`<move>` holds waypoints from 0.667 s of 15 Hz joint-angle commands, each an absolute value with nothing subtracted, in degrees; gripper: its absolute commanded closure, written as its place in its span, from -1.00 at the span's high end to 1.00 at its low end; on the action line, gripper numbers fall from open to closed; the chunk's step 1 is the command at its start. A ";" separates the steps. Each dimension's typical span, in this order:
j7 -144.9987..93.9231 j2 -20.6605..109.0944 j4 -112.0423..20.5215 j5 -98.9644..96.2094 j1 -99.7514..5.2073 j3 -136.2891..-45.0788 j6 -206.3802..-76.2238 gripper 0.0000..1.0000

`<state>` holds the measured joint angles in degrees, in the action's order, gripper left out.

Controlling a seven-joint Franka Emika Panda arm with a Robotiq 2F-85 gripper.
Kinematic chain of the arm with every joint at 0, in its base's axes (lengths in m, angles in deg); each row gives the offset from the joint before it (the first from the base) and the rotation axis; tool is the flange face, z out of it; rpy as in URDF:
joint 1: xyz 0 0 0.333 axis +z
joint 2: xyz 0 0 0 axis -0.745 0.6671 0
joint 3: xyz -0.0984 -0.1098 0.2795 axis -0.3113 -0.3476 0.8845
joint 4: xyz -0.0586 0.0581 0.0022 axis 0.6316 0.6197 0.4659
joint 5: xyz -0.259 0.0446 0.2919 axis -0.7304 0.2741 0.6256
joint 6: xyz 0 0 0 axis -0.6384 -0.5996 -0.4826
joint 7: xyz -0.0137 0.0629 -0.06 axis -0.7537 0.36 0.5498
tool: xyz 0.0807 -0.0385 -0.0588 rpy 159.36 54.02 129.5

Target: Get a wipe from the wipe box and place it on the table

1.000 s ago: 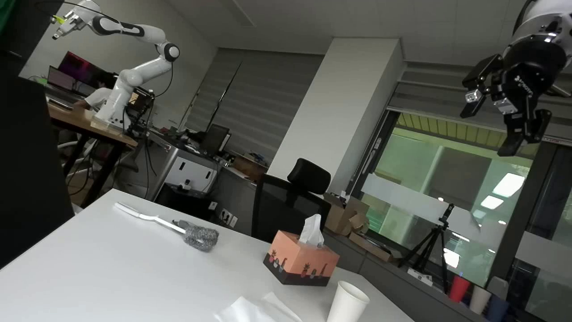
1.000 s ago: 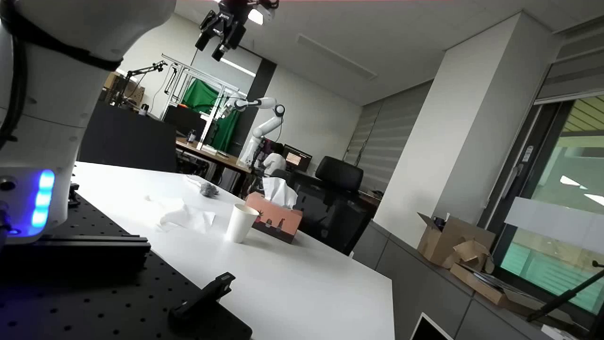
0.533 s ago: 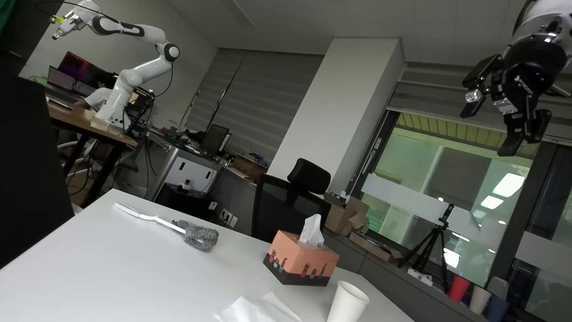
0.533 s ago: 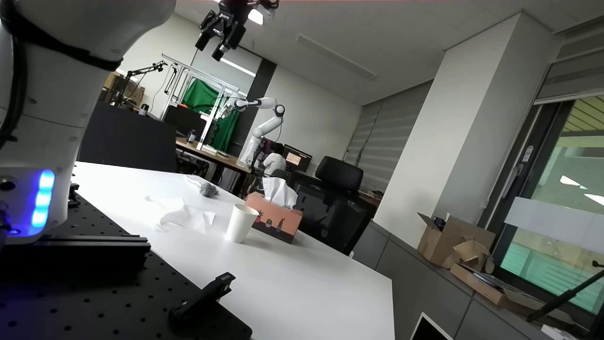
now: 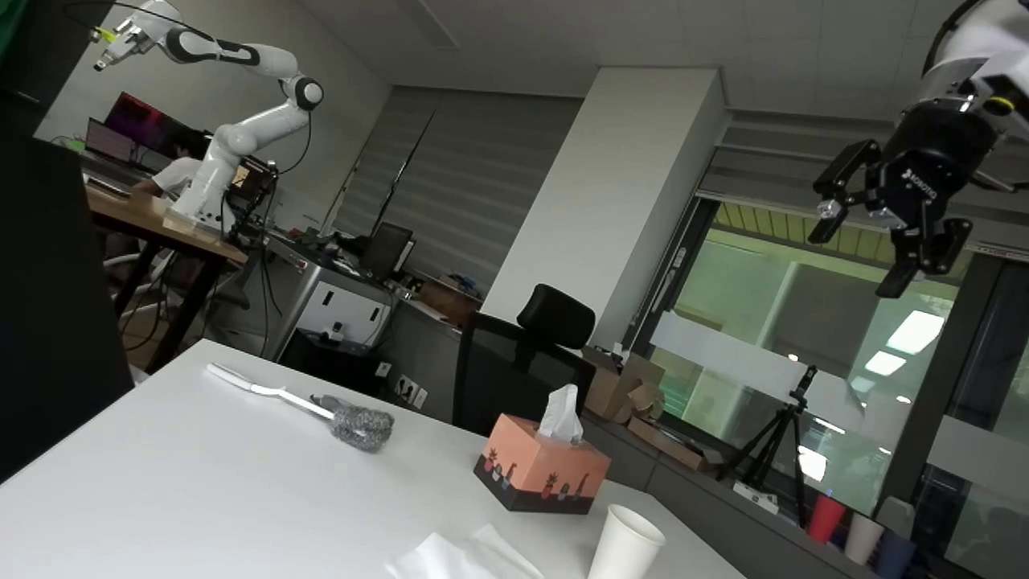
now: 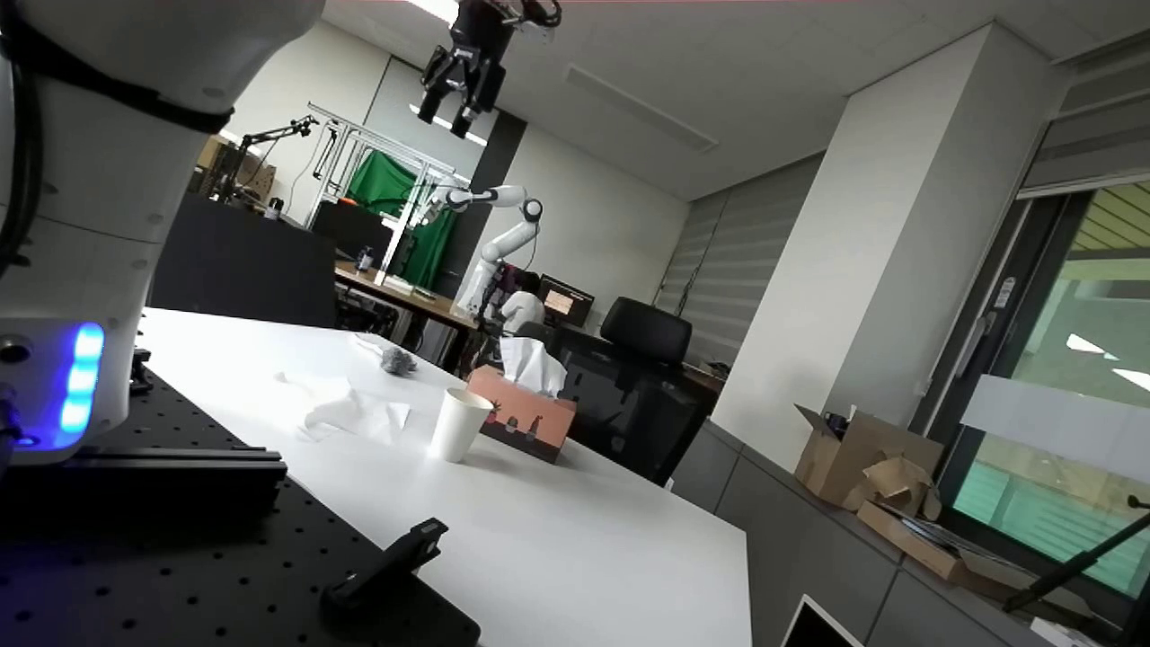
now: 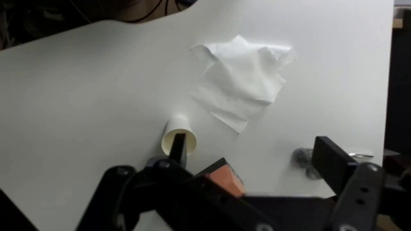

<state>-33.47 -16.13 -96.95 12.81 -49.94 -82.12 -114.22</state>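
On the white tabletop, the orange wipe box holds a wipe that pokes from its top; a paper cup stands upright just beside it, its inside partly hidden in the wrist view. A loose wipe lies crumpled near both. The gripper, its jaws parted wide, has moved sideways in both exterior views since half a second ago.

This is a robotics lab in an office-like room: a white robot arm with a blue-lit base stands beside a black perforated mounting board, and a second white jointed arm rises from a brown wooden-topped desk near a dark flat monitor. A silver metal frame stands by green cloth, a black mesh-backed office chair by a flat white table, and a black tripod before a large glass window.
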 commanded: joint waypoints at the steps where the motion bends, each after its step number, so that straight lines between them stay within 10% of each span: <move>1: -34.39 -12.39 -95.80 8.07 -53.92 -82.97 -121.57 1.00; 10: -33.69 -10.37 -96.67 7.23 -54.65 -84.60 -125.25 1.00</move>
<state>-33.23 -10.43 -96.75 7.81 -55.52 -83.87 -125.29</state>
